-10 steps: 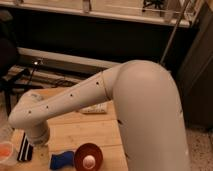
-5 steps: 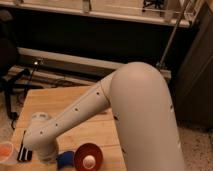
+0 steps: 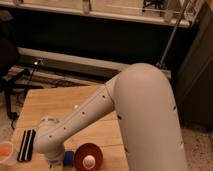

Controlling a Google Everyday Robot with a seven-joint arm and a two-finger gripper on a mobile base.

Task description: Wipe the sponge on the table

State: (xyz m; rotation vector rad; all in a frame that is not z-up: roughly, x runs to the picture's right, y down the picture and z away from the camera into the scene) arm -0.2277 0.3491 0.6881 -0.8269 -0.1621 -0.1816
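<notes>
The light wood table [image 3: 60, 105] stands before a dark wall with a pale rail, with cables on the floor behind it. Its far half lies bare but for a small white object by my arm; the left and far edges show. My gripper [image 3: 56, 162] is low at the near edge under my wrist, and I cannot tell its state. One blue sponge [image 3: 68, 158] lies just beside it, next to one orange-brown bowl [image 3: 89, 156]. One striped black block [image 3: 26, 145] lies left.
</notes>
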